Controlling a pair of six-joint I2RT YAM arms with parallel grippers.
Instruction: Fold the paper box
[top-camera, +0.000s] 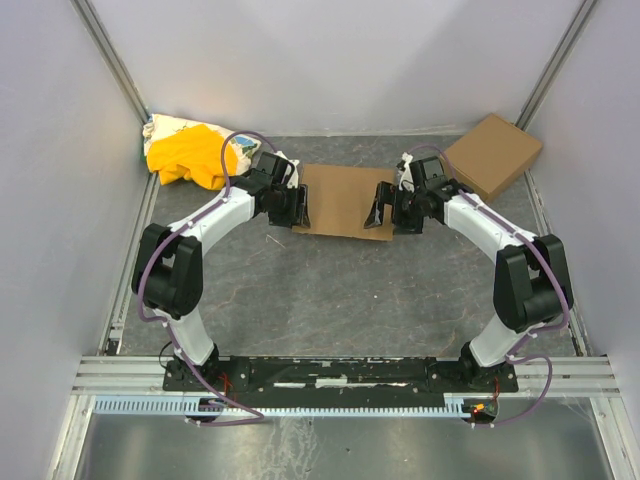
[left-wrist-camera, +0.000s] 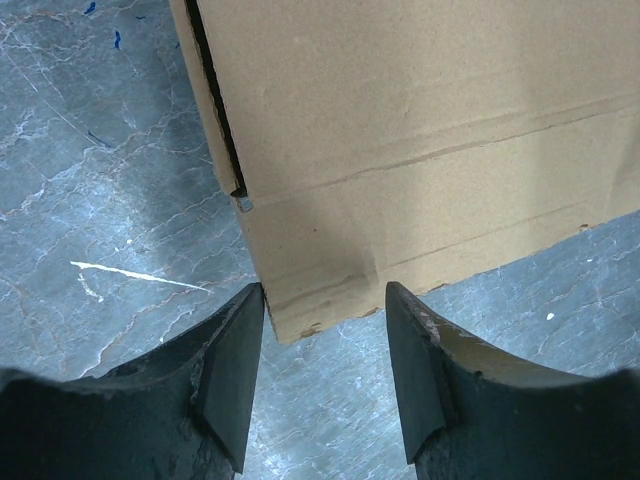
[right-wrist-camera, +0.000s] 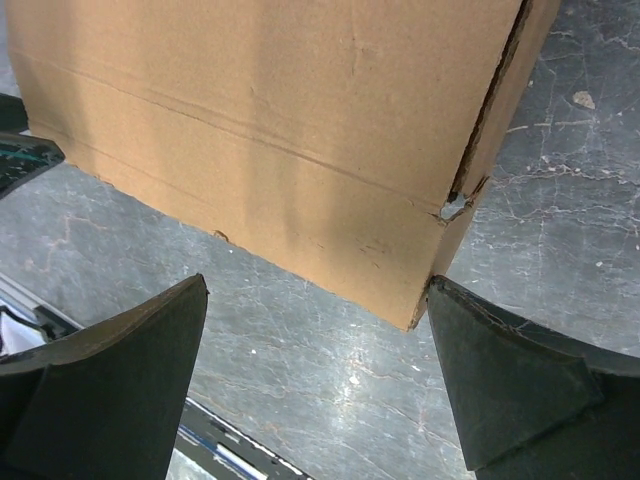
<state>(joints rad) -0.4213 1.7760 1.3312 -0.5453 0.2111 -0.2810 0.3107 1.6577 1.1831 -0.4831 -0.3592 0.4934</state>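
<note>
Brown, thin, creased cardboard mailer, the paper box (top-camera: 338, 198), is lying flat on the dark grey marbled table (top-camera: 330, 290), toward its far middle and between the two arms. The left gripper (left-wrist-camera: 325, 300) is hovering at the box's near left corner with its jaws partly apart. That corner is sitting in the gap between them, and neither finger is clamping it. The right gripper (right-wrist-camera: 318, 290) is standing at the near right corner with its jaws wide apart and the corner just beside one finger; nothing is being held. A second brown cardboard box (top-camera: 492, 155) and a yellow-and-white cloth bundle (top-camera: 192, 155) are resting well apart from the work, at the far corners.

By my reading, the arms are lining up on the near edge and only the front flap is left to fold. The next move is likely calling for both grippers to close on that edge evenly. They would then raise it together along the crease, so the panel bends rather than the whole box sliding.
</note>
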